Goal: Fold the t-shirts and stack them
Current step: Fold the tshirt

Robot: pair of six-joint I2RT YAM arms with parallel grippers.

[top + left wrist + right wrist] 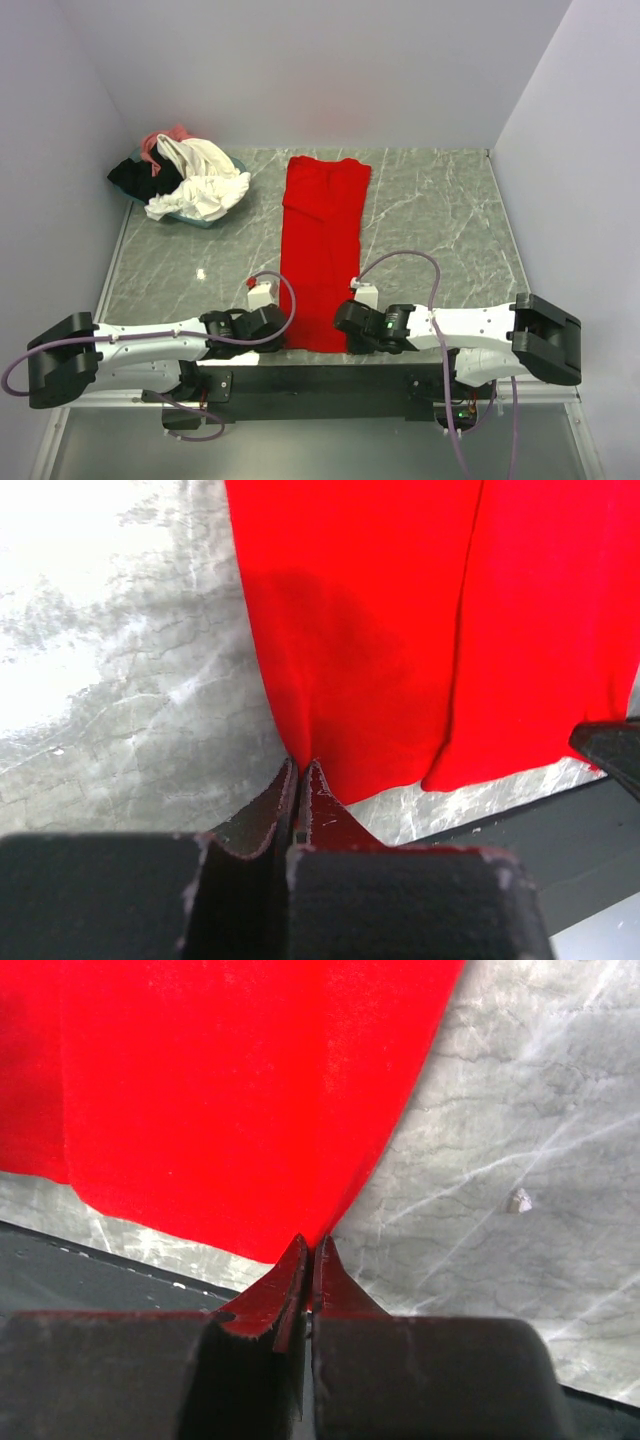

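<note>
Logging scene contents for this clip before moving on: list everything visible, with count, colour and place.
bright red cloth t-shirt: one, red, folded into a long strip down the table's middle.
loose cloth shirts: heap, count unclear, cream-white, black and pink, in the tray.
teal-rimmed tray: one, teal, far left corner of the table.
grey marbled table: one, grey with white veins, under everything.
left end effector: one, black, shut on the red shirt's near left corner.
right end effector: one, black, shut on its near right corner.

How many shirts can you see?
4: the red shirt lies flat mid-table; the white shirt, black shirt and pink shirt are heaped on the tray, far left. More may hide underneath.
</note>
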